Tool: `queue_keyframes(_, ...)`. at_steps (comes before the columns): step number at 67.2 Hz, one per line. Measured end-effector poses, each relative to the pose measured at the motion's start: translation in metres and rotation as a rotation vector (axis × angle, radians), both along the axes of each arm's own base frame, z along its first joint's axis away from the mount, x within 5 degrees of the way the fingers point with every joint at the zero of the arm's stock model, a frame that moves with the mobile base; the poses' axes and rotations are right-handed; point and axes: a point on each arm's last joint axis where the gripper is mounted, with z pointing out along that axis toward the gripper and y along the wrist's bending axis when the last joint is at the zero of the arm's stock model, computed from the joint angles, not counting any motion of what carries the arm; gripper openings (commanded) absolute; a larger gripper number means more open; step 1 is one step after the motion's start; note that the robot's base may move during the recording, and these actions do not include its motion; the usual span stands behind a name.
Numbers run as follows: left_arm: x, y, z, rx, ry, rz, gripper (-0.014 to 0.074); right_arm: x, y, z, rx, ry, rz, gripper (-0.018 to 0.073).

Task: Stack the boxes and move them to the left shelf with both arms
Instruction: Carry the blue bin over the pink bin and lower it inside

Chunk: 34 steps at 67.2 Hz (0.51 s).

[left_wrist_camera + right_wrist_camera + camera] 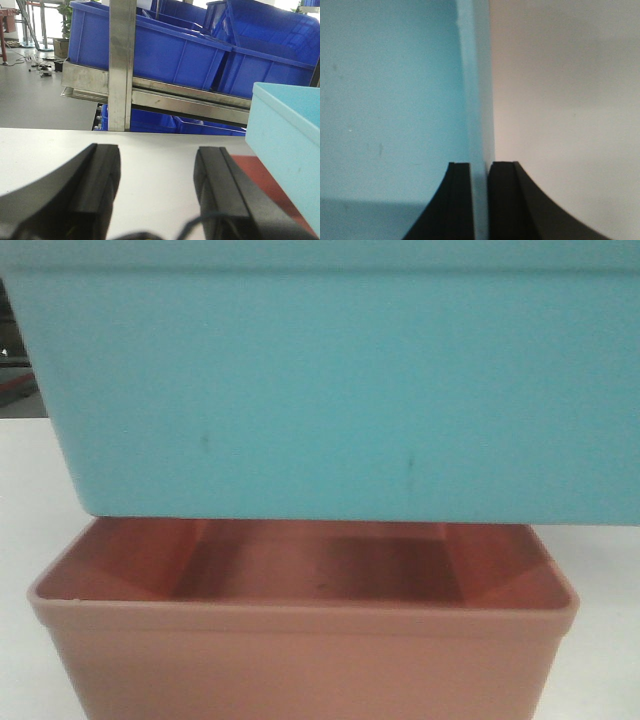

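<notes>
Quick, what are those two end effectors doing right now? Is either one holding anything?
Left end effector: open, nothing between its fingers.
Right end effector: closed on the wall of the light blue box.

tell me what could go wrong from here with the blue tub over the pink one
Only the right gripper pinches the wall of the light blue tub; the left gripper is open, so the tub could tilt or slip.
It looks offset sideways from the pink tub, so it might catch the rim instead of nesting.

White table point(25, 500) under the salmon-pink tub point(300, 660)
</notes>
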Motion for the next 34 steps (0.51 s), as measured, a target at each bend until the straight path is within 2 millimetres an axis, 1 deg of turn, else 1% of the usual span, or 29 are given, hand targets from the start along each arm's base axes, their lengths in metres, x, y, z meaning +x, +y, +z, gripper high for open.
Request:
queue_keyframes(19, 0.000, 0.000, 0.000, 0.000, 0.000, 0.000, 0.0262, 0.014, 0.018, -0.019, -0.009, 0.002, 0.010, 0.0055)
queue_keyframes(34, 0.000, 0.000, 0.000, 0.000, 0.000, 0.000, 0.0262, 0.022, 0.022, -0.029, -0.011, 0.005, 0.008, 0.0055)
